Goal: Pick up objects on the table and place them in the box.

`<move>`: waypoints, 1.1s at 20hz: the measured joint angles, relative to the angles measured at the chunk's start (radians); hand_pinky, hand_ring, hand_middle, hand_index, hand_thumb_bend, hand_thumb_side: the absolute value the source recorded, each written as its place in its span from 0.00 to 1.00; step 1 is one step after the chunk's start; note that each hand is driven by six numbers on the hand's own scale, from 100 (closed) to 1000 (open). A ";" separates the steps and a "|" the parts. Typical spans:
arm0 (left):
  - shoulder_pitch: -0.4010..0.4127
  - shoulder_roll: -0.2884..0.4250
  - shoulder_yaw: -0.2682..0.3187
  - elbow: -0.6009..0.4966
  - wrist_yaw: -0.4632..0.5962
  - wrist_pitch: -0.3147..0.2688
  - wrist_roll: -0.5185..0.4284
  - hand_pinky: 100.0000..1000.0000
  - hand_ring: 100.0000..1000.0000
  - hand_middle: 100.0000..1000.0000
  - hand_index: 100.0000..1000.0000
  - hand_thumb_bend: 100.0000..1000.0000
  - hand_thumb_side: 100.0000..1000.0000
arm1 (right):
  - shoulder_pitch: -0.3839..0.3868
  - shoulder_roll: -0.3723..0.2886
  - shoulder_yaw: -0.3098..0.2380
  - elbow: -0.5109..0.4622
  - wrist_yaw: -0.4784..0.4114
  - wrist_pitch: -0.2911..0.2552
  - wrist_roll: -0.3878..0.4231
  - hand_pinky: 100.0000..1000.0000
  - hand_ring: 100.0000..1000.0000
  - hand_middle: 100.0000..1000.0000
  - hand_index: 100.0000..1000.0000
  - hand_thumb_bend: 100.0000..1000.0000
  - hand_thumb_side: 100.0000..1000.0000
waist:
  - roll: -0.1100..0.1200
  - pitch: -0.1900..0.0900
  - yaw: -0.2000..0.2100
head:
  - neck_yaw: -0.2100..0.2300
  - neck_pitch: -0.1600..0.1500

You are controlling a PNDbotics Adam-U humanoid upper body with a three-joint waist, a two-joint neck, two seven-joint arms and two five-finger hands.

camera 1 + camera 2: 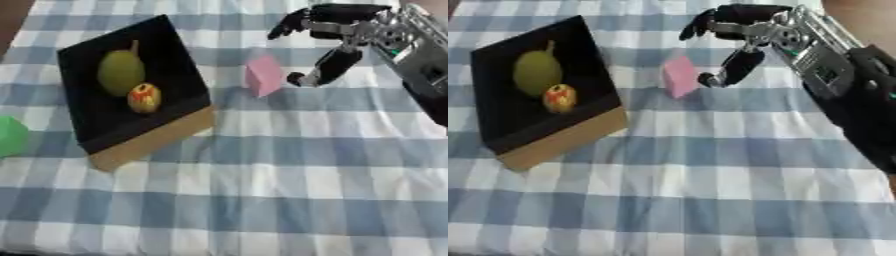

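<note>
A black-lined cardboard box [175,60] lies at the left on the blue checked cloth. Inside it rest a green pear [120,72] and a small red-and-yellow fruit [144,97]. A pink block [263,75] stands on the cloth just right of the box. My right hand [337,35] hovers to the block's right, open, its fingers spread above and beyond the block and its thumb [325,70] pointing down close beside the block. I cannot tell whether the thumb touches it. My left hand shows in neither view.
A green object [10,136] sits at the left edge, cut off by the frame. The checked cloth [289,190] covers the whole table. My right forearm [859,95] crosses the right side.
</note>
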 measured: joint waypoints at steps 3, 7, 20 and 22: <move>-0.001 0.000 0.000 0.000 0.001 0.000 0.000 0.81 0.86 0.83 0.89 0.60 0.88 | -0.013 0.014 0.000 0.022 0.017 -0.007 -0.001 0.89 0.90 0.86 0.91 0.26 0.04 | 0.000 0.000 0.001 | 0.000 -0.002; -0.003 -0.001 0.000 0.000 0.003 0.000 0.000 0.81 0.86 0.83 0.89 0.60 0.88 | -0.028 0.041 0.000 0.068 0.047 -0.017 -0.003 0.89 0.90 0.86 0.91 0.27 0.05 | 0.000 0.000 0.006 | -0.001 -0.006; -0.008 -0.002 0.000 0.000 0.003 0.001 0.001 0.80 0.86 0.83 0.89 0.59 0.88 | -0.040 0.084 0.000 0.173 0.089 -0.060 0.012 0.89 0.90 0.85 0.91 0.25 0.09 | -0.003 0.007 0.012 | -0.001 -0.006; -0.008 -0.002 0.000 0.000 0.004 0.001 0.001 0.80 0.86 0.83 0.89 0.59 0.88 | -0.040 0.089 0.000 0.176 0.089 -0.063 0.016 0.88 0.89 0.83 0.91 0.24 0.10 | -0.004 0.007 0.012 | -0.001 -0.006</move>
